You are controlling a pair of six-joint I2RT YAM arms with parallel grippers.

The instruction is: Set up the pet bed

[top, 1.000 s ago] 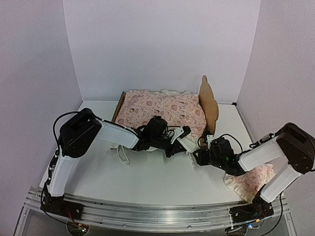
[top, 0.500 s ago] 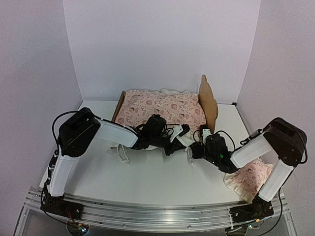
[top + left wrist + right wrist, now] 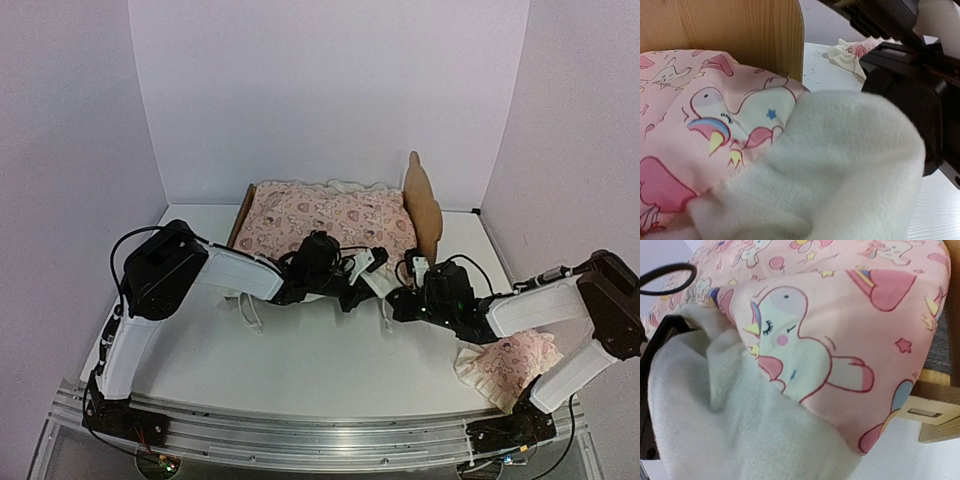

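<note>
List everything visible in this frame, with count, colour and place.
bed: one, light plywood, far middle of the table, headboard at its right end
cover: one, pink print with cream underside, spread over the bed, near edge lifted
pillow: one, pink with cream ruffle, on the table near right
table: one, white, under everything
walls: three, pale, around the table
rail: one, silver, near edge, carrying both arm bases
left arm: one, white and black, reaching right
right arm: one, white and black, reaching left
left gripper: one, black, shut on the cover's cream edge
right gripper: one, black, shut on the same edge
</note>
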